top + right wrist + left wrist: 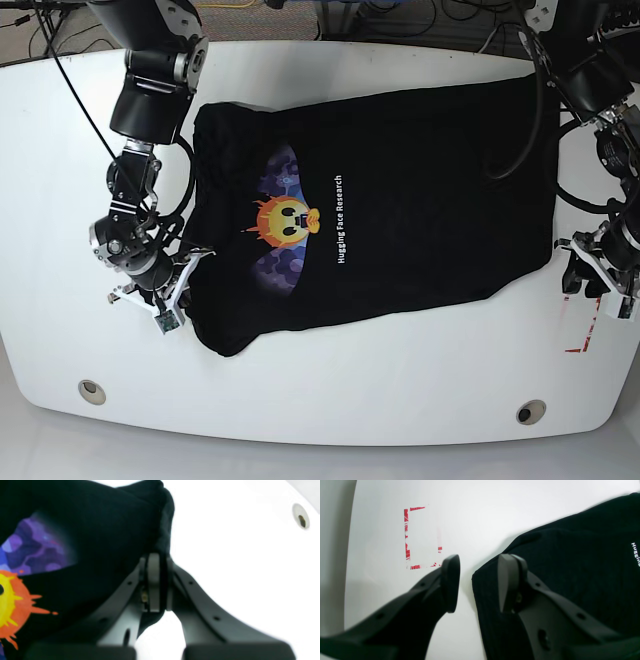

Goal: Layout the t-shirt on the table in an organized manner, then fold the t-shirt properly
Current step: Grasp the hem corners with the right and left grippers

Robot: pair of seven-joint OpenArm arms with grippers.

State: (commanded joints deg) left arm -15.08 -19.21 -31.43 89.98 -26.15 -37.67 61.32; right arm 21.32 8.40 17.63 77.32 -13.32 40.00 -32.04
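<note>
Left wrist: the left gripper (477,582) stands wide open with nothing between its fingers; one finger is over bare table (482,510), the other over the shirt (570,580); the cloth's corner lies just at 3 o'clock of the gap; red tape marks (407,537) sit at 11 o'clock; white lettering shows at the far 3 o'clock edge.

Right wrist: the right gripper (157,585) is pinched closed on a fold of the shirt (100,542), black cloth squeezed between the pads and bunched up toward 12 o'clock; the purple and orange print (22,567) lies at 9 o'clock; a grommet hole (301,519) sits at 2 o'clock on the table (237,555).

Base: the shirt (420,200) lies spread mostly flat across the middle of the table (320,400), print up; the right gripper (172,285) bites its edge at 8 o'clock; the left gripper (590,280) hovers just off its corner at 3 o'clock, beside the tape marks (585,335).

Handling: light, limp cloth, likely to sag and crease when lifted; it should slide easily on the smooth top; best taken at corners and hems, pinching the edge, both sides pulled evenly.
</note>
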